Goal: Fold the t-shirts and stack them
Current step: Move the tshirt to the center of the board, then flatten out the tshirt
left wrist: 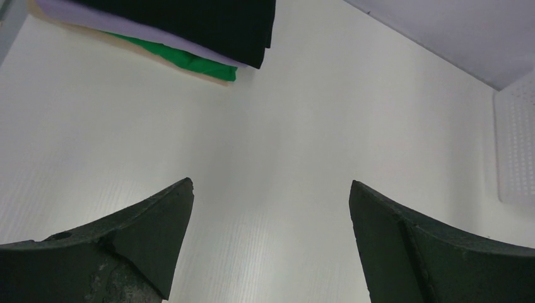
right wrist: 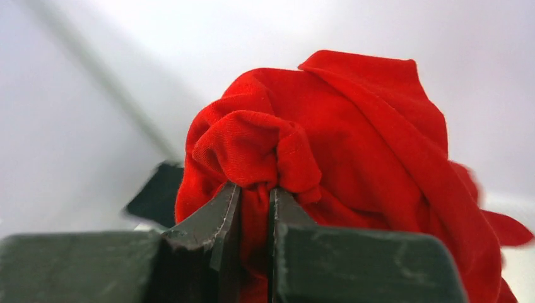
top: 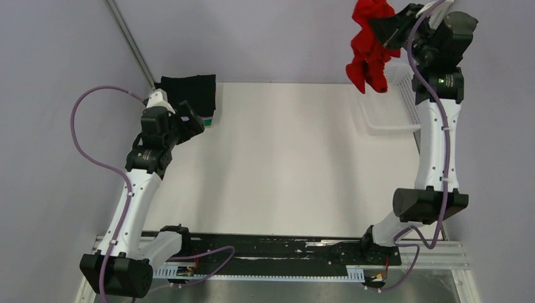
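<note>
The red t-shirt (top: 369,44) hangs bunched from my right gripper (top: 386,26), raised high above the back right of the table over the basket. In the right wrist view the jaws are shut on a fold of the red t-shirt (right wrist: 353,139), with the gripper (right wrist: 254,189) pinching the cloth. A stack of folded t-shirts (top: 188,91), black on top, lies at the back left corner. In the left wrist view the stack shows black (left wrist: 208,22), lilac (left wrist: 126,25) and green (left wrist: 189,60) layers. My left gripper (top: 195,123) is open and empty beside the stack; its fingers (left wrist: 158,227) are wide apart.
A white mesh basket (top: 388,104) stands at the back right of the white table (top: 284,164), under the hanging shirt; its edge shows in the left wrist view (left wrist: 516,145). A grey wall and a metal post (top: 129,38) bound the back.
</note>
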Action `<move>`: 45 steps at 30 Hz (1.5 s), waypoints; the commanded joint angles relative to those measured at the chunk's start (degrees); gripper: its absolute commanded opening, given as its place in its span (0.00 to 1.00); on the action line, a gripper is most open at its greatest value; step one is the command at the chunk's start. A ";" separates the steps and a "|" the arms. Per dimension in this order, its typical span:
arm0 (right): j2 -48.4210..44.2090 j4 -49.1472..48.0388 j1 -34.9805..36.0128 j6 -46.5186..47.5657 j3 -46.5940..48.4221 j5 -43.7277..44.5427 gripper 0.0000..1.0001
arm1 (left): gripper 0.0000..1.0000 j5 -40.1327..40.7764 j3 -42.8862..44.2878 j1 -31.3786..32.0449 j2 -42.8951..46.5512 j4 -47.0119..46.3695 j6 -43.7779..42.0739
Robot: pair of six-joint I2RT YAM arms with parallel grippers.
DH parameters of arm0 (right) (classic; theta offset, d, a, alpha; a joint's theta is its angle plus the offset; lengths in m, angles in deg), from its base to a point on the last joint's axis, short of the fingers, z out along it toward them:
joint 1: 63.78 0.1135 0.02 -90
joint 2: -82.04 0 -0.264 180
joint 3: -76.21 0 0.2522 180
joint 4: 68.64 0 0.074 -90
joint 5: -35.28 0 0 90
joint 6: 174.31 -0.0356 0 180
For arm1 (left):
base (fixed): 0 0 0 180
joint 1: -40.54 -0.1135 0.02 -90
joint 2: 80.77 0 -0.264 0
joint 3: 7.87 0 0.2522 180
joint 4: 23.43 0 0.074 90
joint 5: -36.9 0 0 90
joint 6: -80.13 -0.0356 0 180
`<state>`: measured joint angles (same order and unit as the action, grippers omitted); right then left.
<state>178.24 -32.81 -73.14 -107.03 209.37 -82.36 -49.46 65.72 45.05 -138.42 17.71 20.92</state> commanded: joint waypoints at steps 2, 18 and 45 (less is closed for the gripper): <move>-5.51 -6.92 10.80 2.30 -2.17 -20.93 0.00 | 1.00 -1.61 -0.53 -0.03 0.87 -2.51 2.43; -20.67 -9.34 19.09 1.09 -51.92 9.86 0.28 | 1.00 5.77 -0.45 0.00 1.27 7.58 7.08; -26.30 -0.21 16.68 -3.70 -71.44 31.01 1.00 | 0.96 -22.28 -7.70 41.18 -26.24 4.04 2.53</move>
<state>150.97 -31.54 -56.73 -111.20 138.27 -49.00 -67.49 58.09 81.97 -163.88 26.14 23.26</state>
